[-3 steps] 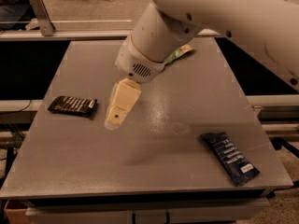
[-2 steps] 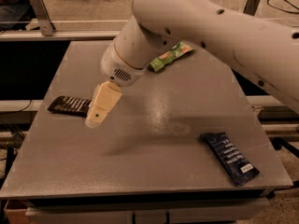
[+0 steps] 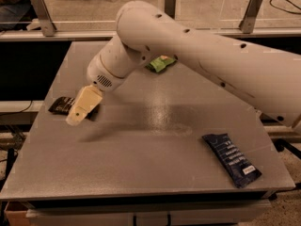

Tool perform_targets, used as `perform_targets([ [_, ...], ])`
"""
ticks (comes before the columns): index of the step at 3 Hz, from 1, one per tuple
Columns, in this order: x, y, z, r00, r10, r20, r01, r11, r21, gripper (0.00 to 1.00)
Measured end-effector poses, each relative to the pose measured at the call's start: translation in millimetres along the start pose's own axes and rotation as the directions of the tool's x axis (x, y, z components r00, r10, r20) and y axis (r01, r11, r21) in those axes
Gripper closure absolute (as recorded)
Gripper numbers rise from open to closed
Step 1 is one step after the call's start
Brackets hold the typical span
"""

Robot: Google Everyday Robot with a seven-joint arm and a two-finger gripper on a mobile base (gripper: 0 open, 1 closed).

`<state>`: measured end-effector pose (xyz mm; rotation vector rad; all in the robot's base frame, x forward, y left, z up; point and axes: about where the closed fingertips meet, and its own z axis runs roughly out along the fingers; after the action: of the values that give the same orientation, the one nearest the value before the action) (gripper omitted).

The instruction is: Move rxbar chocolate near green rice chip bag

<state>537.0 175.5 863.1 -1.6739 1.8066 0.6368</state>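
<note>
at the left edge of the counter (image 3: 155, 182), the rxbar chocolate (image 3: 60, 105) lies flat, a dark wrapper w/ its right part hidden behind the cream end effector (image 3: 78, 115), which hangs over or on it, tilted down-left off the big white arm (image 3: 211, 65). can't tell from this view whether the end effector is released or clenched, nor whether it touches the bar. the green rice chip bag (image 3: 161, 63) sits toward the far side of the counter, partly hidden behind the arm, well apart from the bar. a longer dark blue bar wrapper (image 3: 231, 160) lies near the front right corner, not part of the job. judged step: closing in on the bar for pickup; the carry to the bag isn't done, so the task looks early. handling: bar is prob. light, thin and fairly stiff inside a slick wrapper, so it'll likely skid on the smooth counter if pushed from one side rather than pinched. it sits low, so there's little height to grab; best bet is across the short width at the middle, from above, so the ends don't droop or swing. grabbing only the crimped end risks the wrapper slipping out. not fragile, but a hard squeeze could dent it. bag looks crinkly & light, so set-down should be beside it, not shoved into it.
</note>
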Motion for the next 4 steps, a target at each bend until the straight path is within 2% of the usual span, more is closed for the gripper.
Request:
perform_targets([
  [1, 4.1, 3.1, 26.3, 0.999, 0.031, 0.011, -0.031, 0.9994, -0.018, 0.16],
  [2, 9.4, 6.1, 41.8, 0.999, 0.035, 0.018, -0.035, 0.9992, -0.020, 0.39],
  [4, 8.1, 4.7, 41.8, 0.999, 0.037, 0.025, -0.037, 0.9992, -0.016, 0.85],
])
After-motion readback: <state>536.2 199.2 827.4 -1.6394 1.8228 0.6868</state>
